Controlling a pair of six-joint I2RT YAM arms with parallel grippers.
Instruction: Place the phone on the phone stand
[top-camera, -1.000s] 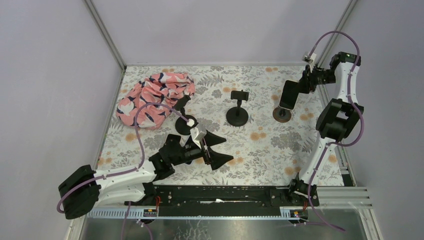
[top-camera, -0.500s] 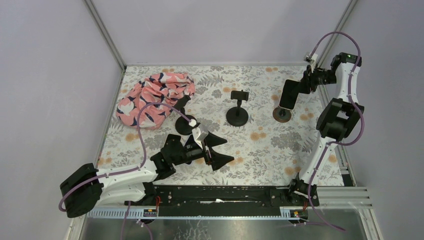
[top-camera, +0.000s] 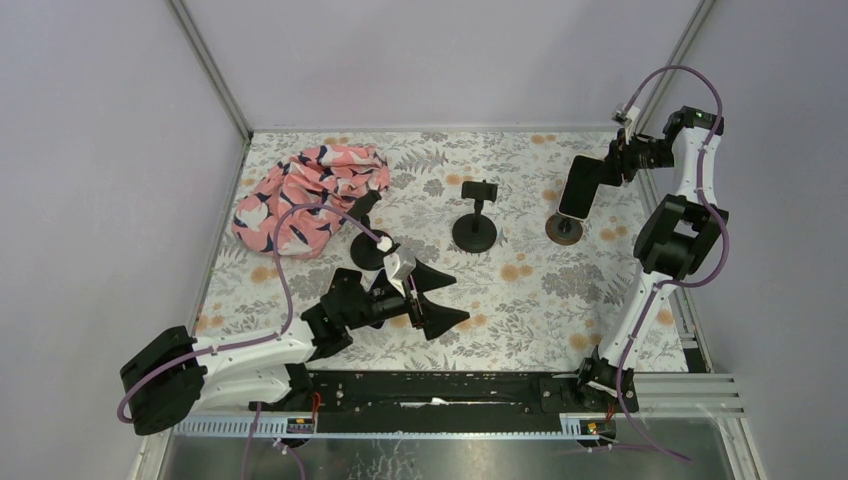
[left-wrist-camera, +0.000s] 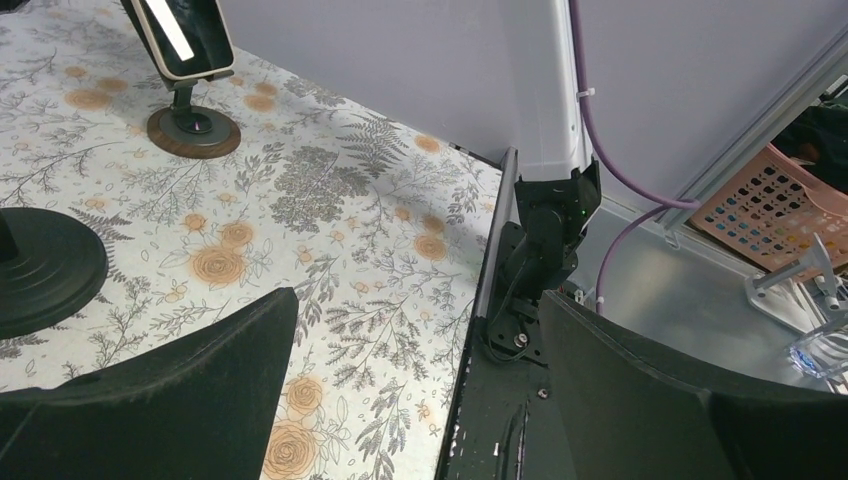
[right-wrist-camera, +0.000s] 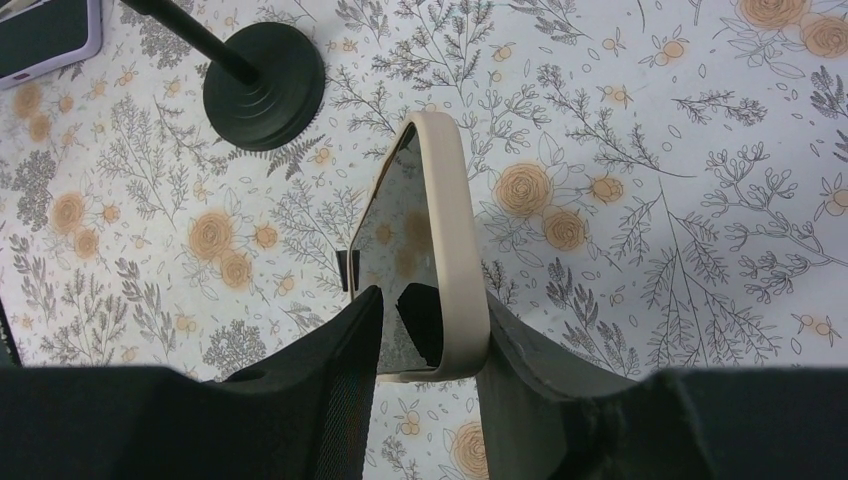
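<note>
Cream casing rims the phone (right-wrist-camera: 455, 200), which sits tilted on the phone stand (top-camera: 564, 229), a short stem on a round wooden base at the right side of the flower-patterned counter (top-camera: 520, 290). The right gripper (top-camera: 600, 172) reaches in from the far right edge and has the phone's upper end between its two black fingers (right-wrist-camera: 340, 350), one on the glass side and one on the back. In the right wrist view the finger on the back lies against the case, while a clear gap shows between the other finger and the screen. The gripper is opening, and the pads merely flank the phone. The left gripper (top-camera: 455, 297) hovers well above the near middle of the counter, well apart from the phone stand. Its jaws are spread as wide as they go, with nothing between them. A black stand (top-camera: 474, 215) with a round base rises in the middle of the counter, between the two grippers. A pink patterned cloth (top-camera: 310, 195) lies bunched at the far left.
</note>
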